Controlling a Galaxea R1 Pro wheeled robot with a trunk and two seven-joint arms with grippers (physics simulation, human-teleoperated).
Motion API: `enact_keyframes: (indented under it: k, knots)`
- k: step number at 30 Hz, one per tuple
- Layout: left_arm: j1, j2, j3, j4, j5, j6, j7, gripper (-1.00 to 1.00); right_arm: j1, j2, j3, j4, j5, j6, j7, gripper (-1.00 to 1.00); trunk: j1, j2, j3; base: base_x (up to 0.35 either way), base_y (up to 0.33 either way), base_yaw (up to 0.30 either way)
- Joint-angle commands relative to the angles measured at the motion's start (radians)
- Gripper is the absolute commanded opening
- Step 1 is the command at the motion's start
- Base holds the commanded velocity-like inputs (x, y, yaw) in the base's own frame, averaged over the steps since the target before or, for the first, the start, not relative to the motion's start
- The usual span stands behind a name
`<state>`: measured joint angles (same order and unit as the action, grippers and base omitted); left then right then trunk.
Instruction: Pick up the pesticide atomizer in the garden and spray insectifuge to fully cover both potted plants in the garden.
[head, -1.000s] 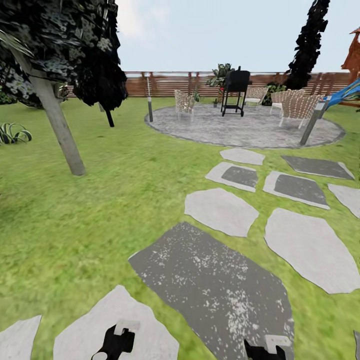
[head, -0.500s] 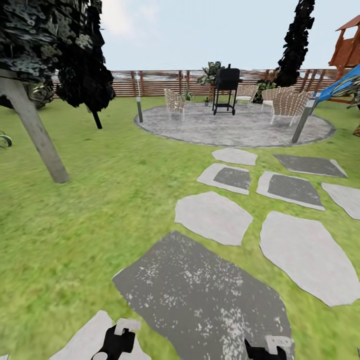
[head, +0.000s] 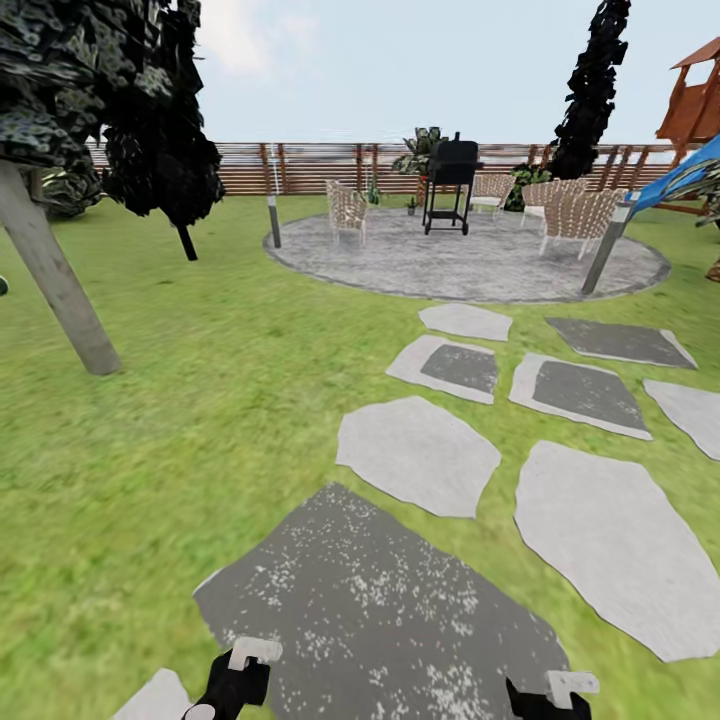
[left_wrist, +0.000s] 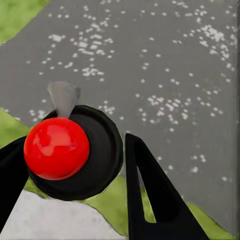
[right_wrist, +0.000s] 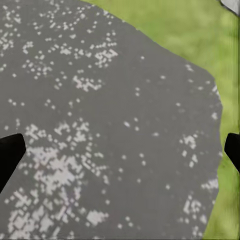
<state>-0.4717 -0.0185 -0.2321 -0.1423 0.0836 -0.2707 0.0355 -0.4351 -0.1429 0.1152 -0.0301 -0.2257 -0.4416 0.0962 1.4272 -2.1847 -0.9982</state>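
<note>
Jaws of the left gripper (left_wrist: 75, 165) are closing around the pesticide atomizer (left_wrist: 57, 148), whose red top and dark round shoulder are sitting between the two black fingers in the left wrist view, so the bottle is already in hand and being carried low over the dark speckled paving slab (head: 380, 610). Jaws of the right gripper (right_wrist: 120, 150) are standing wide and holding nothing, their black tips just peeking in at opposite sides of the right wrist view with the same slab beneath. Across the last second the whole head view has been sliding: the leaning tree trunk (head: 55, 285) is drifting toward the picture's left edge, the pale stepping stones (head: 420, 455) are shifting left and downward, and the round paved patio (head: 470, 262) with its black grill (head: 450, 185) and wicker chairs (head: 345, 208) is settling nearer the middle. That reads as the base turning and rolling forward along the stone path, not as anything in the garden (head: 200, 400) moving. For the task this suggests the pick-up step is done and the robot is travelling in search of the two potted plants; I cannot pick them out with certainty at this range, though small greenery is showing near the brown slatted fence (head: 320, 165) beyond the patio.
</note>
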Motion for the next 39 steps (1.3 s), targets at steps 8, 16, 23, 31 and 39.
enact_keyframes:
  k: [8, 16, 23, 31, 39]
  knots:
    - [-0.001, 0.0, -0.009, 0.001, 0.008, -0.004, 0.005, -1.0, -0.001, 0.008, 0.009, 0.002, -0.007, -0.004, 0.012, 1.0, 0.0, 0.0, -0.001, 0.285, -0.161, 0.0]
    - [-0.001, 0.0, -0.009, 0.001, 0.008, -0.004, 0.006, -1.0, -0.001, 0.009, 0.01, 0.003, -0.005, -0.003, 0.011, 1.0, 0.0, 0.0, -0.001, 0.285, -0.161, 0.0]
    - [-0.001, 0.0, -0.009, 0.001, 0.008, -0.004, 0.006, -1.0, -0.001, 0.009, 0.011, 0.003, -0.004, -0.003, 0.011, 1.0, 0.0, 0.0, -0.001, 0.285, -0.161, 0.0]
    - [-0.001, -0.001, -0.01, 0.001, 0.01, -0.004, 0.005, -1.0, -0.001, 0.009, 0.011, 0.003, -0.004, -0.003, 0.011, 1.0, 0.0, 0.0, -0.001, 0.285, -0.162, 0.0]
    - [-0.001, 0.0, -0.009, 0.001, 0.01, -0.004, 0.005, -1.0, -0.001, 0.01, 0.011, 0.003, -0.004, -0.003, 0.011, 1.0, 0.0, 0.0, -0.001, 0.285, -0.162, 0.0]
